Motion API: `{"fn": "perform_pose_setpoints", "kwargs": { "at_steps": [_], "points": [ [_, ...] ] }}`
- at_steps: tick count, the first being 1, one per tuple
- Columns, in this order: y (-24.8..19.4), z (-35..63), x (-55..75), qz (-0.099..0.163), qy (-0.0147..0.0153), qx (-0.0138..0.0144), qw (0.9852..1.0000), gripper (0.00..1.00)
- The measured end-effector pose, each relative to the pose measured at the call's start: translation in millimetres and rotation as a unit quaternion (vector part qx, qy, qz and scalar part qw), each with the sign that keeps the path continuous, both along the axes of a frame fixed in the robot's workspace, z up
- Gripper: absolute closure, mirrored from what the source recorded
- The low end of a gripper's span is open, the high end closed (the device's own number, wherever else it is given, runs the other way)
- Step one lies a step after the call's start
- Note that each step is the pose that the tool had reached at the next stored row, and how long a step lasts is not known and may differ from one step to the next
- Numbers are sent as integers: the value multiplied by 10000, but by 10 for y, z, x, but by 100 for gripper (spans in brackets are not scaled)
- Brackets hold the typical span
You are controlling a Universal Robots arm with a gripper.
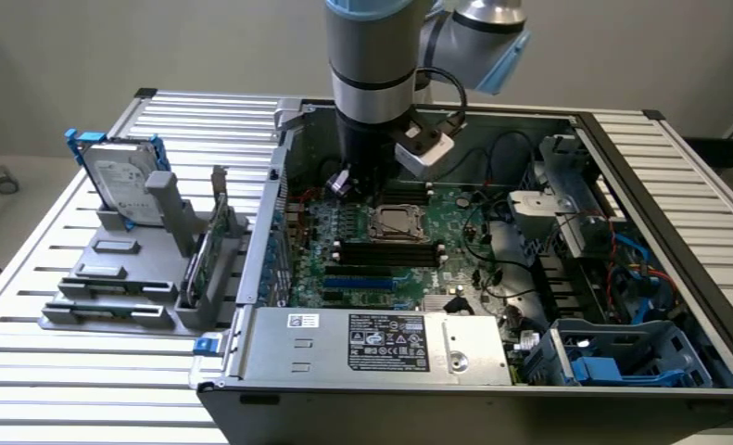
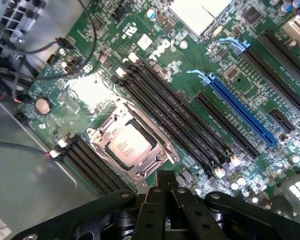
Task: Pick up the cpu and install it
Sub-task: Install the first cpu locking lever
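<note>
The arm's black claw (image 2: 166,192) hangs shut and empty just above the green motherboard (image 2: 190,75), near the small square silvery-grey cpu (image 2: 126,145) lying in its metal socket frame (image 2: 140,170) (apparently seated already), so opening and a careful descent would be needed.

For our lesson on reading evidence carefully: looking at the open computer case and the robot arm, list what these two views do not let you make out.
- Gripper fingertips, exterior view: too small and dark behind the arm's wrist.
- Cpu markings, wrist view: too small to read.
- Whether the socket frame is latched: cannot tell from either view.
- Hard drive lower part, exterior view: hidden by the grey holder.
</note>
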State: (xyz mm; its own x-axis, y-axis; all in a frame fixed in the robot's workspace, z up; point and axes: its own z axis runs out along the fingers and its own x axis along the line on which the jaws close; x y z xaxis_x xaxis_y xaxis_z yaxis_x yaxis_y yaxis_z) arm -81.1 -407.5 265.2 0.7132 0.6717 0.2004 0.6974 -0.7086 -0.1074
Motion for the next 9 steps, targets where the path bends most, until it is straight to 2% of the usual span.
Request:
{"fn": "perform_pose_setpoints", "kwargs": {
  "at_steps": [3,5,9],
  "points": [
    [-93,3,0,0,0,0,10000,89],
    [-137,-11,1,1,1,0,10000,89],
    [-142,-83,1,0,-9,0,10000,89]
  ]
}}
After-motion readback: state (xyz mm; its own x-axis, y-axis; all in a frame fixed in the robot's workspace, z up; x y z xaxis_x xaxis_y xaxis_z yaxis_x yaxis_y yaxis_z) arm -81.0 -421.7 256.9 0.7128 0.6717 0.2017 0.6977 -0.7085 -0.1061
